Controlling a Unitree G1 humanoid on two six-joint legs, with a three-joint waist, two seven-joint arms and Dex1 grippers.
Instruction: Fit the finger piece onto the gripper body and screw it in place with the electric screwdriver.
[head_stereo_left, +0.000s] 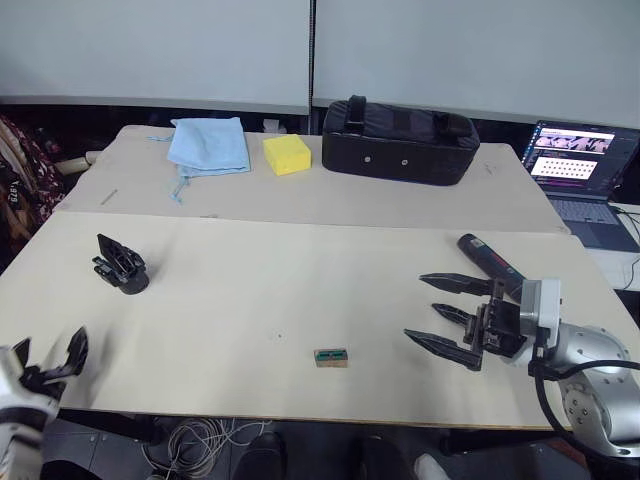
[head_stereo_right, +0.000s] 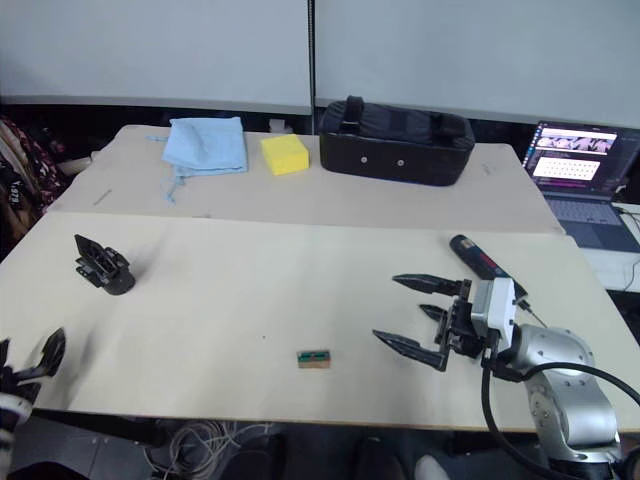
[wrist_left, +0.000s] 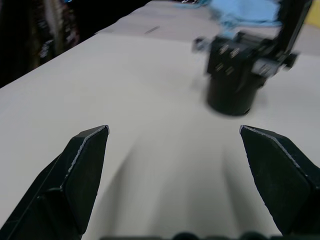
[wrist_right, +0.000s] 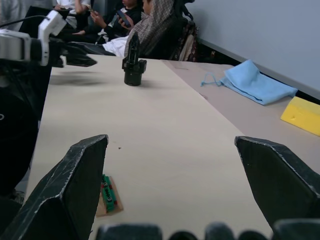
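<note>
The right gripper (head_stereo_right: 412, 313) hangs with its black pointed fingers spread wide apart and nothing between them, hovering well above the pale wooden table (head_stereo_left: 300, 290). Its silver arm comes in from the table's near right corner, with the fingers aimed toward the middle of the table. The left gripper (head_stereo_left: 55, 362) is also wide open and empty, sitting at the table's near left edge with its fingers pointing toward the chunky black plastic gripper body (head_stereo_left: 122, 266).

That gripper body stands upright on its rounded base on the left part of the table, well apart from both grippers. The long black cylindrical electric screwdriver (head_stereo_left: 488, 262) lies flat on the right side of the table, just behind the right gripper and not touched by it. A small green and brown block (head_stereo_left: 331, 357) rests near the front edge, between the two grippers. I cannot tell where the finger piece is.

At the far side of the table lie a light blue cloth (head_stereo_left: 209, 144), a yellow sponge (head_stereo_left: 286, 154) and a large black zipped bag (head_stereo_left: 398, 141). An open laptop (head_stereo_left: 580, 170) sits beyond the right edge, its writing too small to read.
</note>
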